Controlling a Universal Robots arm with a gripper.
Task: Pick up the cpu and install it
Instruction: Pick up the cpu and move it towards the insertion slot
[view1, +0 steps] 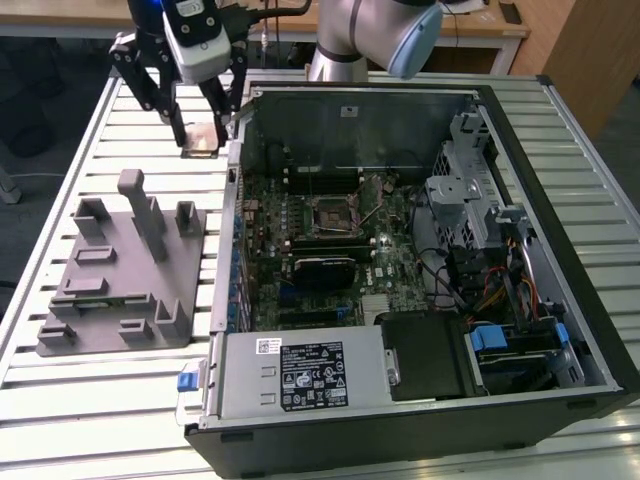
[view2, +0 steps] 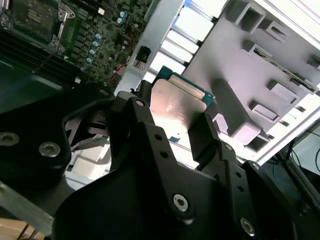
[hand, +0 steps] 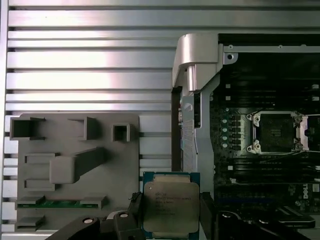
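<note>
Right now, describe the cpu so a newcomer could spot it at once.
Find the open computer case on the slatted table, then the grey holder tray at the exterior view's left. Beyond that tray the gripper grips the cpu: a flat square chip with a pale metal top, unlike the black socket in the case.

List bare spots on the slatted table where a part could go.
In the exterior view: free table slats nearer than the holder tray, and beyond it under the gripper holding the cpu. Only a narrow strip separates tray and computer case. The case's inside is crowded.
</note>
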